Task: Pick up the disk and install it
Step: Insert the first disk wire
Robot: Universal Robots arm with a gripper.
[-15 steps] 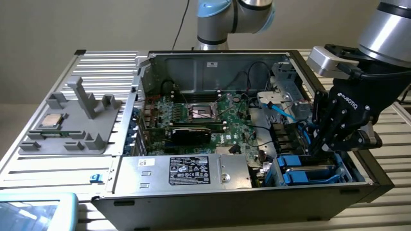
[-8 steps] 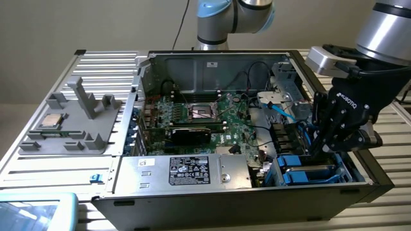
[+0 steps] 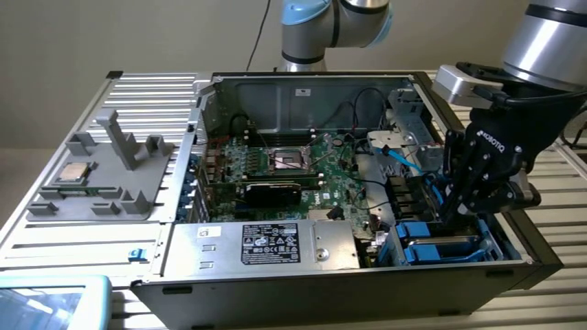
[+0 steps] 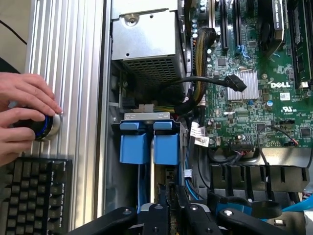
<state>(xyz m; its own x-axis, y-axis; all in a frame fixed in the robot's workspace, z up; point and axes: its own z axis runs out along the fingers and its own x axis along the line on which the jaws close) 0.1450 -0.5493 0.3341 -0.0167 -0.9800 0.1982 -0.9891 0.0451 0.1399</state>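
Observation:
The disk (image 3: 442, 242) sits low in the drive bay at the front corner of the open computer case, on the exterior view's right. Its blue carrier bracket frames a silver-grey body. In the wrist view the disk (image 4: 149, 147) shows as two blue tabs side by side under a grey metal lip. My black gripper (image 3: 456, 218) reaches down into the bay, with its tips right at the blue carrier. In the wrist view my gripper (image 4: 170, 198) has its fingers drawn close together, and I see nothing clearly clamped between them.
The silver power supply (image 3: 266, 244) with a black label lies beside the bay, and the green motherboard (image 3: 284, 165) lies behind it. Blue and black cables (image 4: 205, 81) cross near the bay. A grey fixture holds a CPU chip (image 3: 73, 172). A person's hand (image 4: 24, 117) rests on a knob above a keyboard (image 4: 34, 196).

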